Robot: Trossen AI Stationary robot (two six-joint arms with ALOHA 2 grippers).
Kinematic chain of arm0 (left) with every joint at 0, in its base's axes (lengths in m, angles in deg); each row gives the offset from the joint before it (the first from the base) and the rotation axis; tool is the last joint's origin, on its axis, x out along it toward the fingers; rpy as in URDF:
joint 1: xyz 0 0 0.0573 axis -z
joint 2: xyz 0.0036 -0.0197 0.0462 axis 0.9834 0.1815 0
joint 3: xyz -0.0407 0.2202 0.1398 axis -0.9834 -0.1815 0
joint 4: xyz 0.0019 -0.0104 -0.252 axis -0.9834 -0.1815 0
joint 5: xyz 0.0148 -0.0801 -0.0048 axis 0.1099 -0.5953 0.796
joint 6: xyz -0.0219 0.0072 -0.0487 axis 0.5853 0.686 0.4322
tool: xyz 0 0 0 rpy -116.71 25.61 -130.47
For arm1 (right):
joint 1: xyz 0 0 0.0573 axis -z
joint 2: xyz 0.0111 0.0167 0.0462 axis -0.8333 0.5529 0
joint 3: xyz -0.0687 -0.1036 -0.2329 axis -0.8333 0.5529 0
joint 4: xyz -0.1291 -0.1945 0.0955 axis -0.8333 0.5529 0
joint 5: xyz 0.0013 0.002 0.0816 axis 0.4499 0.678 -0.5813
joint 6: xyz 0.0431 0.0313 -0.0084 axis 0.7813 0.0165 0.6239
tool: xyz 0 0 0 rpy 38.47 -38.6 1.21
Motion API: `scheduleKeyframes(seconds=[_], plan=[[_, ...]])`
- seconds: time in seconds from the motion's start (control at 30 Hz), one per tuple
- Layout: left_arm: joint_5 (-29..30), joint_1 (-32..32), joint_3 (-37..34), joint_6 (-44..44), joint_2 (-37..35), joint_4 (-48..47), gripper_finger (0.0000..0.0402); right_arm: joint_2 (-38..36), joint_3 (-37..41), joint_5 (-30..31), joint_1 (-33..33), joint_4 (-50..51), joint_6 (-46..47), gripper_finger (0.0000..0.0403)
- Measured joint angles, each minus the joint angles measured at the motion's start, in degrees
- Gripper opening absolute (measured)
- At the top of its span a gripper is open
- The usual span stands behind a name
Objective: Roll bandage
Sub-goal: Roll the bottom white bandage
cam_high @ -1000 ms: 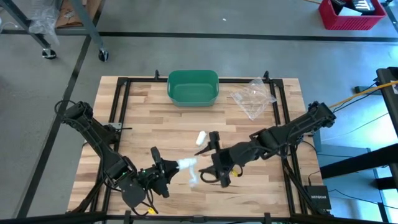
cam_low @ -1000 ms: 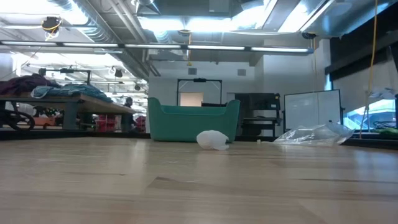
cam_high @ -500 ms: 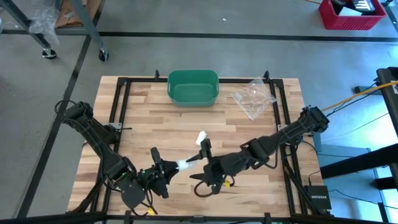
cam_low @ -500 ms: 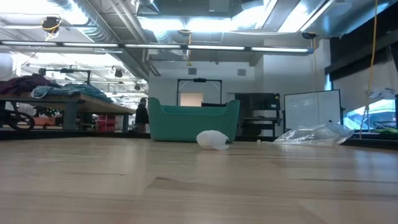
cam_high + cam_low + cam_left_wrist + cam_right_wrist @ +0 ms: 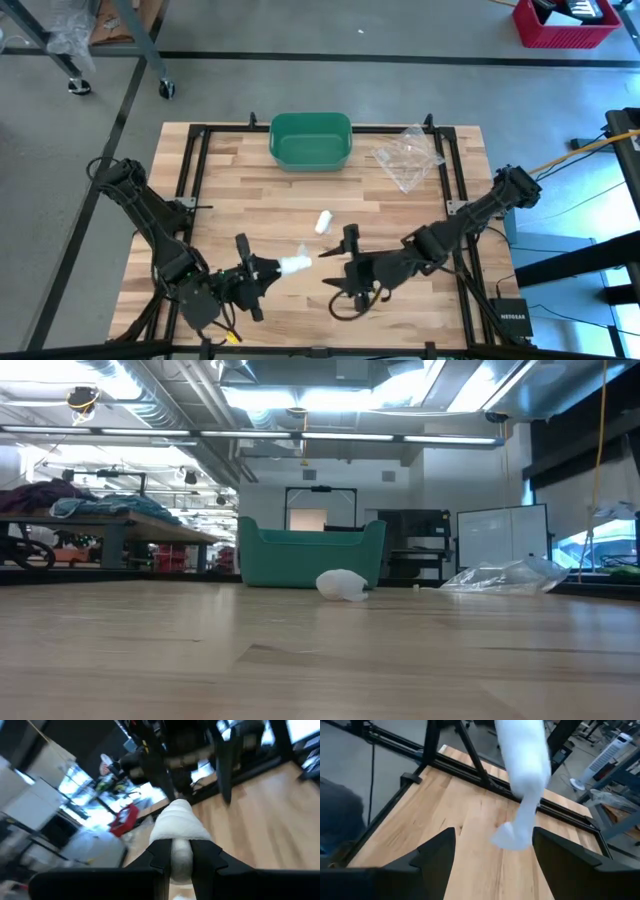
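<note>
the left gripper [image 5: 262,276] is held high over the near left of the table [image 5: 240,215], clamped on one end of the white bandage [image 5: 295,264]; in its wrist view the two fingers [image 5: 159,854] pinch the cloth [image 5: 179,827] between them, the wrapped end bulging out past the tips. the bandage is held off the wood, sticking out from the left gripper toward the right arm. the right gripper [image 5: 343,270] is just beside the free end, near the table's middle front, its jaws spread wide and holding nothing; in its wrist view the loose strip [image 5: 524,775] hangs down between the parted fingers [image 5: 436,854] without touching them. a small white roll [image 5: 322,221] lies on the wood a little beyond both grippers. a green bin [image 5: 311,140] stands at the far edge, with a clear plastic bag [image 5: 407,156] beside it, well apart from the arms. the low view shows the bin [image 5: 311,556], roll [image 5: 342,585] and bag [image 5: 505,576] only
</note>
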Motion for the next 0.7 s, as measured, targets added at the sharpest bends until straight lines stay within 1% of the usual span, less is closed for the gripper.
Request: scheduleKeyframes(seconds=[0.13, 0.23, 0.3, 0.37, 0.47, 0.7], plan=[[-1.84, 1.16, 0.0, 5.84, -0.72, 0.0, 0.004, 0.01, 7.2, -0.52, 2.1, -10.46, 1.43, 0.0269], [-1.96, 2.47, 0.0, 9.16, -0.44, -0.03, 0.004, 0.02, 11.01, -3.66, 3.18, -17.13, 3.39, 0.0269], [-1.95, 3.32, 0.0, 11.04, -0.23, -0.05, 0.004, 0.0, 12.35, -4.17, 3.25, -18.13, 5.14, 0.0269], [-1.95, 4.12, 0.0, 11.19, -0.06, -0.12, 0.004, 0.04, 12.8, -4.61, 3.36, -18.62, 5.37, 0.0269], [-1.92, 4.74, 0.0, 11.41, -0.1, -0.02, 0.004, 0.0, 13.04, -5.4, 3.32, -21.88, 5.49, 0.0269], [-1.92, 4.07, 0.0, 10.21, -0.1, -0.03, 0.004, 0.0, 13.17, -5.65, 3.51, -23.66, 5.49, 0.0269]])
